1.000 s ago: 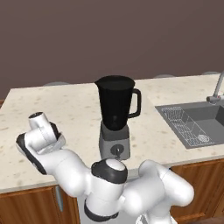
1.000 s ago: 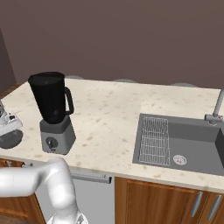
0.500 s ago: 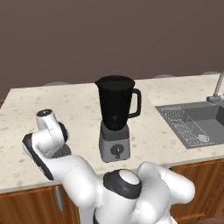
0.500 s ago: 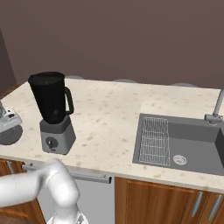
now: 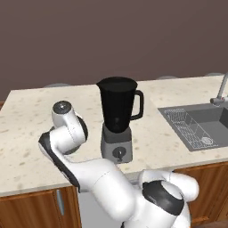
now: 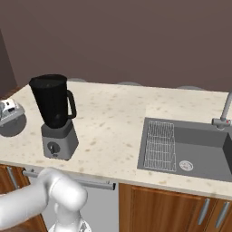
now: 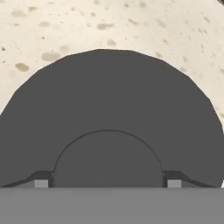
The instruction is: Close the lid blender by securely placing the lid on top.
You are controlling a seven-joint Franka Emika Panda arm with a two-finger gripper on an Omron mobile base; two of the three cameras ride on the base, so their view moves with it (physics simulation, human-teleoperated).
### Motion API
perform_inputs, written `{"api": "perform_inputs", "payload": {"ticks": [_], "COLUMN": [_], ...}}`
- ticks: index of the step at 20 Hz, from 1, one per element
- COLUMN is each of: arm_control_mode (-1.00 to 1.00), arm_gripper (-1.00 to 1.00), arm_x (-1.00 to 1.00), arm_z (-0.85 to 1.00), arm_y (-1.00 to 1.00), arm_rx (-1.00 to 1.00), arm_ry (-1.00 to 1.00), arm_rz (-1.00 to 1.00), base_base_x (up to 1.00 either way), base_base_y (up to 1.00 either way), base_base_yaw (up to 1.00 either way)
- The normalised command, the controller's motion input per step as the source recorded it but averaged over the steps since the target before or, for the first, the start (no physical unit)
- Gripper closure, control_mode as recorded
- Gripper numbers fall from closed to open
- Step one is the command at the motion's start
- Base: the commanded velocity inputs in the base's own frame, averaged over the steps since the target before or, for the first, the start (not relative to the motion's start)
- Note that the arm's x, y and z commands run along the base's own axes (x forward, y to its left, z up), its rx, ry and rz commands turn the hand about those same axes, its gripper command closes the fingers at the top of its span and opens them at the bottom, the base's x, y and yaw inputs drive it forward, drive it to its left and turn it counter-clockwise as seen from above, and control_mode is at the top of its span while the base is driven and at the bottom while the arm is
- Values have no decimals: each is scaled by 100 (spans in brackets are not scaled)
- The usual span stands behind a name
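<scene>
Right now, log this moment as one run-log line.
phase: carrying lid to blender | end effector: closed on lid centre | lid: held above counter | blender: uncovered

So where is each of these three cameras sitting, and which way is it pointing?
Left base view: behind the arm to its left, looking forward and down at the blender on the counter; the white arm fills the foreground.
Right base view: behind to its right, facing the blender and sink; the elbow shows at lower left.
Hand view: on the hand, looking close down at the lid, with the gripper astride its raised centre.
Both base views share blender, counter and sink.
</scene>
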Motion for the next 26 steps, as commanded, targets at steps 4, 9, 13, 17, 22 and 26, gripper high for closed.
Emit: {"api": "perform_inputs", "payload": {"ticks": [4, 9, 13, 17, 22, 26], "arm_control_mode": [-100, -100, -100, -100, -100, -100], "arm_gripper": [100, 100, 100, 100, 100, 100], "arm_x": [-48, -56, -39, -24, -5, 0], "arm_z": [100, 100, 100, 100, 100, 100], "arm_y": [-14, -17, -6, -2, -21, -42], "arm_rx": [8, 10, 9, 9, 3, 3], "arm_ry": [-27, -19, -15, -11, -9, -7], "arm_rz": [-9, -12, -12, -9, -10, -13], "base_base_x": [0, 0, 0, 0, 0, 0], "base_base_y": [0, 0, 0, 0, 0, 0], "base_base_yaw": [0, 0, 0, 0, 0, 0]}}
